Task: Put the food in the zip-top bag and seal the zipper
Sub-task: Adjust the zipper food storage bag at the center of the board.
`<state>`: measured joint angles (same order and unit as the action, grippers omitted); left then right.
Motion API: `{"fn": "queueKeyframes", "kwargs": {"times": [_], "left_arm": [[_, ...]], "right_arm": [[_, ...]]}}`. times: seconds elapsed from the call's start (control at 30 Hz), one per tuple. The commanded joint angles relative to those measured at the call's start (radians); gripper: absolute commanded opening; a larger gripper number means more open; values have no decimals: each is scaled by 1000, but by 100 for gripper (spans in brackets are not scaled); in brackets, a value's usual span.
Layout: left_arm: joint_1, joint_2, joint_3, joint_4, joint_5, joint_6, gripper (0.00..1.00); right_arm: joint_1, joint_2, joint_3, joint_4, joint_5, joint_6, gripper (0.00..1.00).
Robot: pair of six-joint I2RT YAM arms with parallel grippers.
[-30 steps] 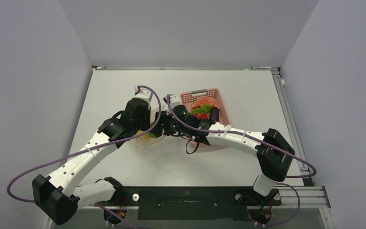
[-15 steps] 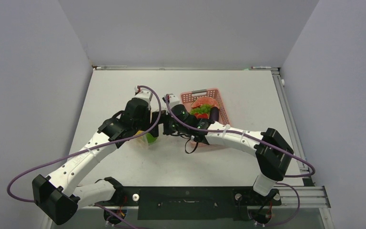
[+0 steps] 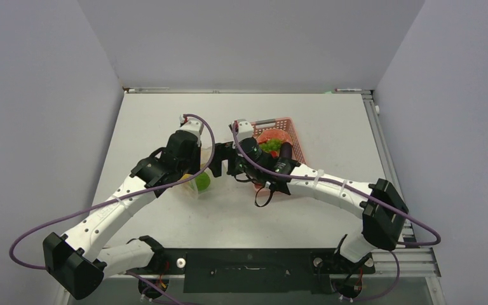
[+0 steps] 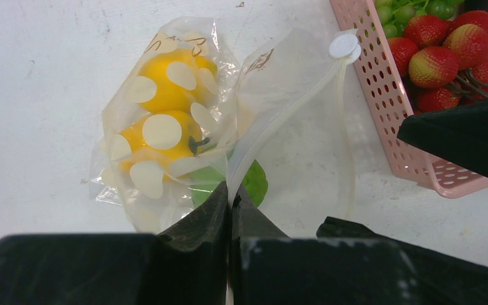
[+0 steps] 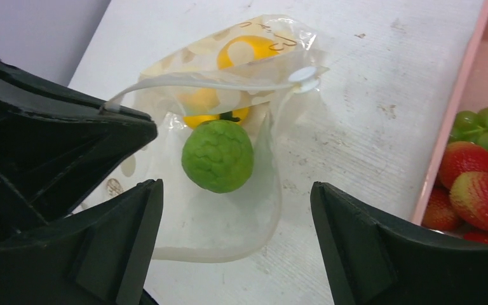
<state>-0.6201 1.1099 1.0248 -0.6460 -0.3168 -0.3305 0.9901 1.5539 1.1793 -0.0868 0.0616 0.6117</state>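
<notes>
The zip-top bag lies left of the pink basket, mouth towards the basket. It holds two yellow pieces and the green lime-like piece just inside the mouth. My left gripper is shut on the zipper of the upper lip and holds the mouth open. My right gripper is open and empty, over the bag's mouth in front of the green piece. The red cluster and the eggplant lie in the basket.
The pink basket also holds green grapes. It stands right behind my right wrist. Grey walls close the table on the left, far and right sides. Both arms meet at the table's middle.
My right gripper has drawn back from the bag's mouth towards the basket. The green piece now shows lying in the bag. My left gripper has kept its hold.
</notes>
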Motion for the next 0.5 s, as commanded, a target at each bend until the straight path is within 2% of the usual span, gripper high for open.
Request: {"fn": "queueKeyframes", "kwargs": {"times": [0.0,0.47], "left_arm": [[-2,-12,10,36,1,-5,0],[-3,-11,9,38,-10,-7,0]], "right_arm": [[9,-38,-22,-49,107,4,86],[10,45,-55,-2,43,57,70]]}}
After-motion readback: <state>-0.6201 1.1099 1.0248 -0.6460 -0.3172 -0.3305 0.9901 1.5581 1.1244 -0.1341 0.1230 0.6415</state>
